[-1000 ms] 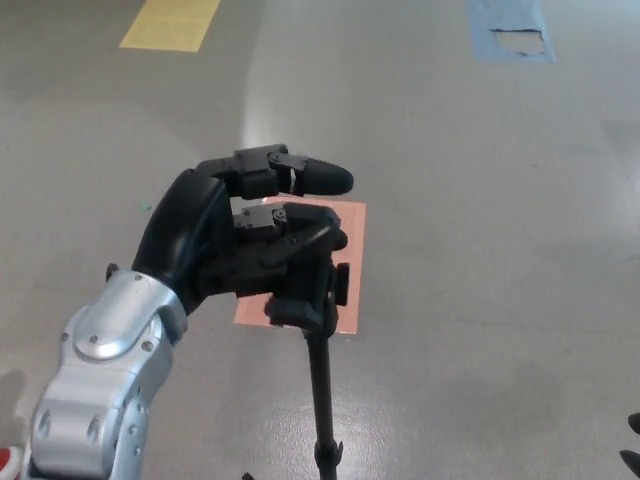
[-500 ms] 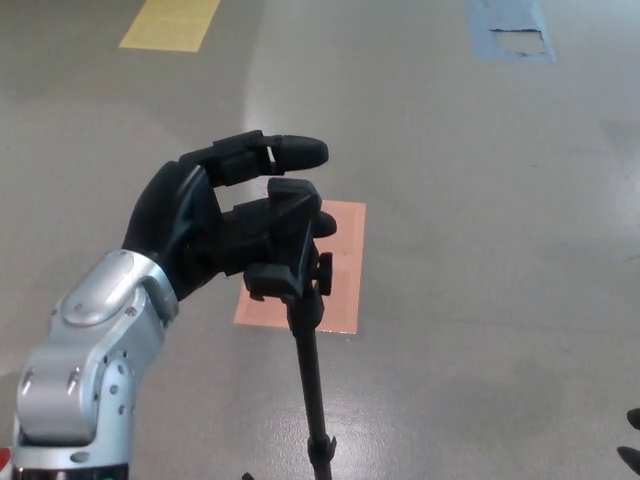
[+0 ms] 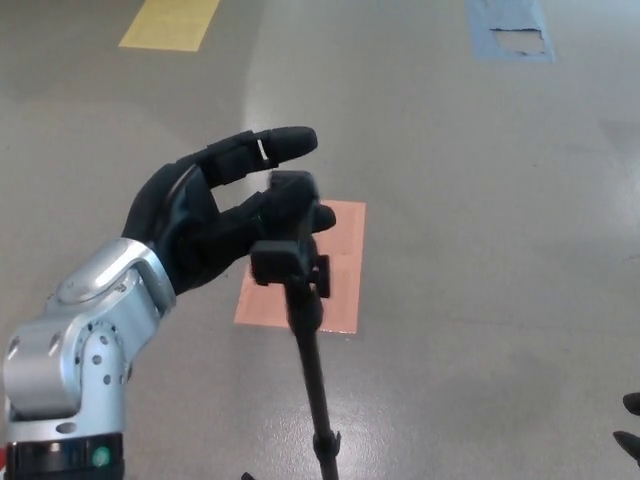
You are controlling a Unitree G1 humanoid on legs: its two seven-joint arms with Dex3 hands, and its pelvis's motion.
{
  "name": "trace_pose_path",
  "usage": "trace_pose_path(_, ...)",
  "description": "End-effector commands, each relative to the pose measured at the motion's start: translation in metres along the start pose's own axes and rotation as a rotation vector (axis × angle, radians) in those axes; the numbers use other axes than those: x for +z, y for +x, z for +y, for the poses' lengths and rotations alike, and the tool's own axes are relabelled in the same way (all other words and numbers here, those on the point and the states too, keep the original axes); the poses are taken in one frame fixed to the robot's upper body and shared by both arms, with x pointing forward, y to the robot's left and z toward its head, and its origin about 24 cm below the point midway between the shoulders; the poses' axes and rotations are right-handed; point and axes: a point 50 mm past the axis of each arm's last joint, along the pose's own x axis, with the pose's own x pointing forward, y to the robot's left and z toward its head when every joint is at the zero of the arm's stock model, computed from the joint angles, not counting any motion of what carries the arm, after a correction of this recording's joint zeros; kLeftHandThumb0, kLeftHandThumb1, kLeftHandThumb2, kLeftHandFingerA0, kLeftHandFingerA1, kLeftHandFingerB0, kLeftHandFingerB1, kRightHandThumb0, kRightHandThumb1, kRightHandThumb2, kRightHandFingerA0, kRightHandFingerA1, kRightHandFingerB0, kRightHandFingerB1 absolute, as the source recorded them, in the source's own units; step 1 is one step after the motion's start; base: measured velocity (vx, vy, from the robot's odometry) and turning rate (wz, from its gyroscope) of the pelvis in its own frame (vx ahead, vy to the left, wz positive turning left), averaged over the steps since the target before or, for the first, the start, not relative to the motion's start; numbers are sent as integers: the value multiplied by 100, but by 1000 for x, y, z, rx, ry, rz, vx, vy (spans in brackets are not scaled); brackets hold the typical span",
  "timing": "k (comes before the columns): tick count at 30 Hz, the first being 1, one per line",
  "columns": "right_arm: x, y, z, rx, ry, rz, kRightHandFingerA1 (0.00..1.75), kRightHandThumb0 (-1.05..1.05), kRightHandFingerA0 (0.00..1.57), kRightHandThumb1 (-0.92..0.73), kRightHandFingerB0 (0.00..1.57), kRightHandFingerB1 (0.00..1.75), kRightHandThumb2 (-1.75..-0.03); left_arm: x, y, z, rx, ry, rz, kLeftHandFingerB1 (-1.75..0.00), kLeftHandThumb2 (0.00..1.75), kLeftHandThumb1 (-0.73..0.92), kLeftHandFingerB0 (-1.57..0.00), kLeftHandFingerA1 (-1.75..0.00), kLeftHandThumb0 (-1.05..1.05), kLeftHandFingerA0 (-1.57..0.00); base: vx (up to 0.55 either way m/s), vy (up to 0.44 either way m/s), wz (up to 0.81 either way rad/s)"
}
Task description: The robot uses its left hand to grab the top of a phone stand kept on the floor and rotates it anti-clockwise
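Observation:
The phone stand (image 3: 312, 380) is a thin black pole rising from the floor at bottom centre, leaning slightly left. Its black clamp head (image 3: 290, 235) sits over the salmon-pink floor mat (image 3: 340, 270). My left hand (image 3: 210, 220) comes in from the lower left on a silver forearm and is open. Its upper finger (image 3: 275, 145) stretches out above the clamp head, and the lower fingers lie just behind and left of the head. I cannot tell whether they still touch it. Only two black tips of my right hand (image 3: 630, 420) show at the bottom right edge.
The floor is glossy grey concrete. A yellow marking (image 3: 170, 22) lies at the top left and a blue patch (image 3: 510, 30) at the top right. The foot of the stand is cut off by the bottom edge.
My left hand has gone from closed around the clamp head to spread open and has drawn back to the left. The clamp head now sits higher and further left, and has turned.

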Motion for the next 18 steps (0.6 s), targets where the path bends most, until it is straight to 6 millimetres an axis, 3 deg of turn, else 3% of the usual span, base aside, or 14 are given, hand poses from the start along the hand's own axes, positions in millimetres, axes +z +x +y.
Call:
trace_pose_path(1, 2, -2, -11, -24, -28, 38, 48, -68, 28, -66, 3, 29, -95, -1, -4, -6, -146, 32, 101, -29, 71, 41, -5, -42, -58, -19, 0, 0, 0)
trace_pose_path(2, 2, -2, -11, -21, -24, 38, 48, -68, 26, -66, 3, 29, -95, 0, -6, -8, -174, 53, 99, -18, 74, 41, -2, -41, -64, -11, 0, 0, 0)
trace_pose_path(4, 2, -2, -11, -14, -15, 36, 48, -68, 27, -65, 3, 29, -94, 2, -8, -10, -221, 87, 97, -16, 77, 41, 0, -44, -65, -14, 0, 0, 0)
trace_pose_path(5, 2, -2, -11, -15, -14, 38, 48, -67, 27, -65, 3, 29, -94, 2, -9, -11, -240, 98, 98, -17, 61, 46, -1, -28, -66, -10, 0, 0, 0)
trace_pose_path(8, 2, -2, -11, -14, -13, 39, 48, -67, 27, -65, 3, 29, -94, 3, -9, -11, -271, 109, 98, -17, 57, 52, 0, -27, -65, -10, 0, 0, 0)
trace_pose_path(9, 3, -2, -11, -14, -15, 40, 47, -67, 26, -66, 3, 29, -94, 4, -10, -11, -285, 120, 98, -18, 81, 43, 0, -23, -67, 0, 0, 0, 0)
trace_pose_path(18, 5, -2, -12, -6, -29, 43, 47, -68, 26, -66, 3, 31, -95, 7, -11, -9, -314, 155, 95, -17, 82, 44, 0, -20, -69, 0, 0, 0, 0)
